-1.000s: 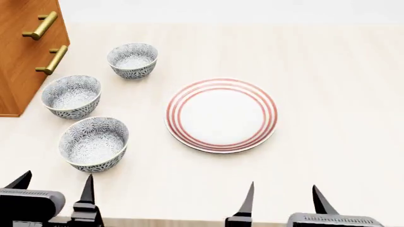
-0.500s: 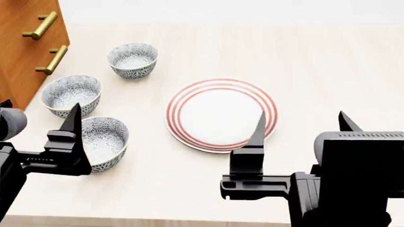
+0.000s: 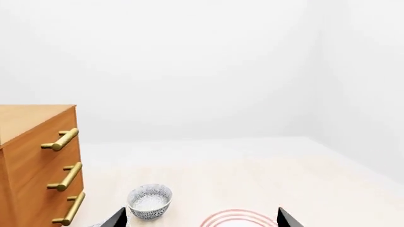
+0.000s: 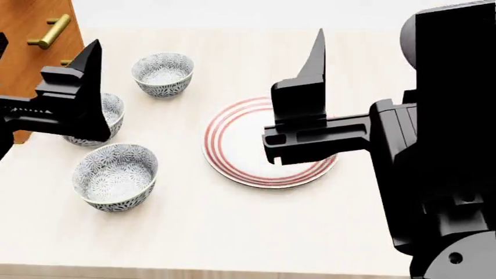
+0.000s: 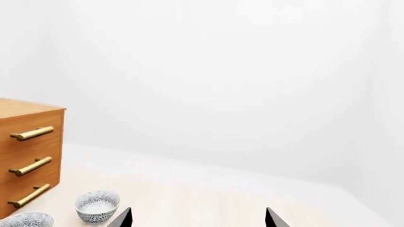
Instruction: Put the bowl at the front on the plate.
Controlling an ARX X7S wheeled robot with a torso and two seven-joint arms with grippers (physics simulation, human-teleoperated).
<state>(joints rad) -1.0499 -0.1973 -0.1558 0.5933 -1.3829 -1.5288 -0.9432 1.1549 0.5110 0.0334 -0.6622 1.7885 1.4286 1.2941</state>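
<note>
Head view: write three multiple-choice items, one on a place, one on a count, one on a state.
1. Where does the front bowl stand?
A. on the plate
B. on the table, apart from the plate
C. in the left gripper

2. How many patterned bowls stand on the table?
A. two
B. three
C. four

3. What is on the plate?
A. nothing
B. a bowl
C. a spoon

Key: 1 B, bare table shows between bowl and plate. 2 B, the front bowl, the middle bowl and the back bowl. 3 A, its visible white face is bare, though the right gripper hides part.
</note>
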